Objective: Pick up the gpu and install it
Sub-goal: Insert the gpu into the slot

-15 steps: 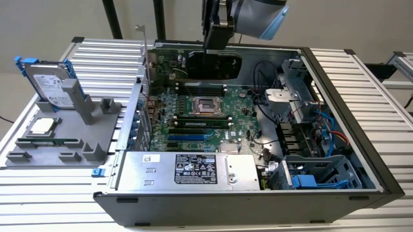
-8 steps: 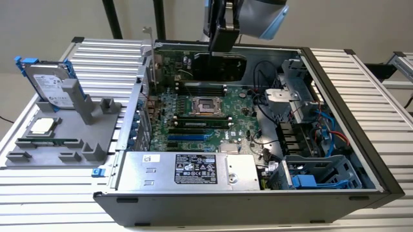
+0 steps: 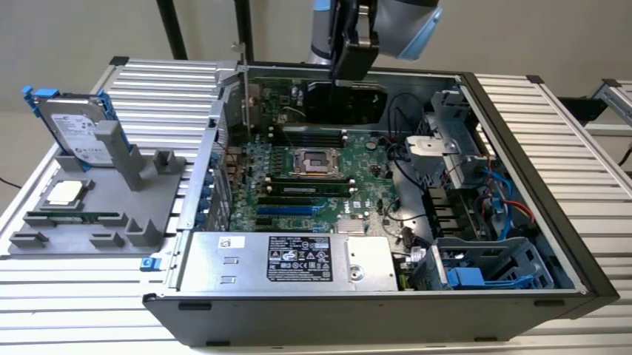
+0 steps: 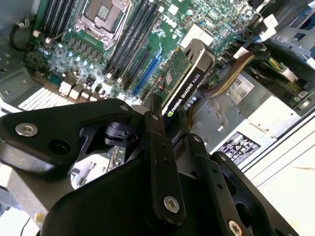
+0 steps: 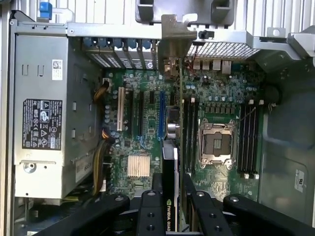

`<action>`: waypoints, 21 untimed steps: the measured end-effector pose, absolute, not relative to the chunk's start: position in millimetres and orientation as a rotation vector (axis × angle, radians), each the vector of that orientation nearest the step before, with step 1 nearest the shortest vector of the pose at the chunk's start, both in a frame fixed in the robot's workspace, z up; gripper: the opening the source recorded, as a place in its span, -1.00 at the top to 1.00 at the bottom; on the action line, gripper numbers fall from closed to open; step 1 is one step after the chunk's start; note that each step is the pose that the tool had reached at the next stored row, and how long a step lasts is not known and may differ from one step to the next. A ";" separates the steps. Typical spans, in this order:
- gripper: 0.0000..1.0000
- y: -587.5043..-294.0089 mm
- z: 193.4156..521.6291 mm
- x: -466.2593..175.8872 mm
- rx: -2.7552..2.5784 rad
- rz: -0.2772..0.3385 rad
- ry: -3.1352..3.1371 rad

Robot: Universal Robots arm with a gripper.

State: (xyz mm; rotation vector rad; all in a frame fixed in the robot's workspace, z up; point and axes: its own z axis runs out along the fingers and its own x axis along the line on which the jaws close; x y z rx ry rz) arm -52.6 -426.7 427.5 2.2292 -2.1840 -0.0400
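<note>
The pincer (image 5: 169, 209) is clamped on the gpu (image 5: 170, 162), holding it edge-on above the motherboard (image 5: 142, 118) inside the open computer case (image 3: 553, 244); in the exterior view the arm (image 3: 356, 37) reaches down over the case's far side; the hard drive (image 3: 74, 129) stands in a grey holder (image 3: 99, 214) on the worktop (image 3: 59, 296).
</note>
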 end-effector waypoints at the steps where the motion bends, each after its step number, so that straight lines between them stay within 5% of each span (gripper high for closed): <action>1: 1.00 -426.4 427.2 -51.9 2.227 -0.040 -2.187; 21: 1.00 -404.3 410.5 -49.1 2.194 0.007 -2.236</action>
